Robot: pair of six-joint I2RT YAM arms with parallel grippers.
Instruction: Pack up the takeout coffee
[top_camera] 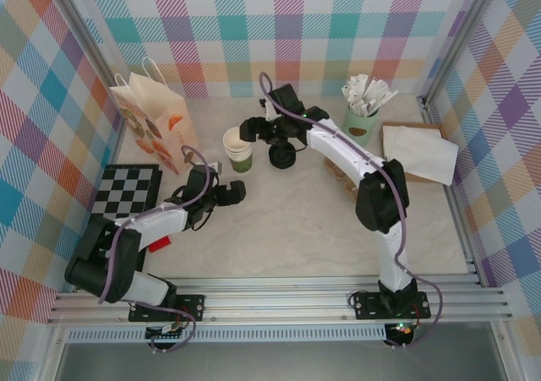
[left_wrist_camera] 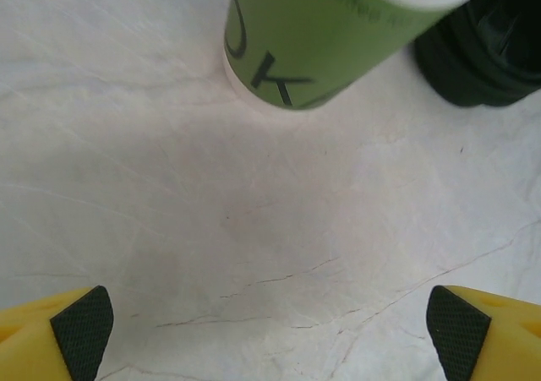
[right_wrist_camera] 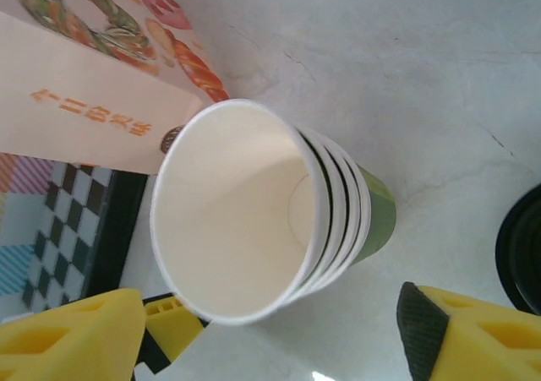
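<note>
My left gripper (left_wrist_camera: pixel 270 330) hangs low over bare worktop (left_wrist_camera: pixel 254 229), jaws spread wide, holding and touching nothing. Just beyond it is the foot of the stack of lidless cups (left_wrist_camera: pixel 296 43). My right gripper (right_wrist_camera: pixel 269 339) is at that same stack, its jaws standing wide to either side of the top rim. I cannot tell whether either finger touches the paper. A pile of loose black lids lies just right of the stack in the far middle of the worktop, and neither gripper has it. A paper bag (top_camera: pixel 156 119) stands to the left.
</note>
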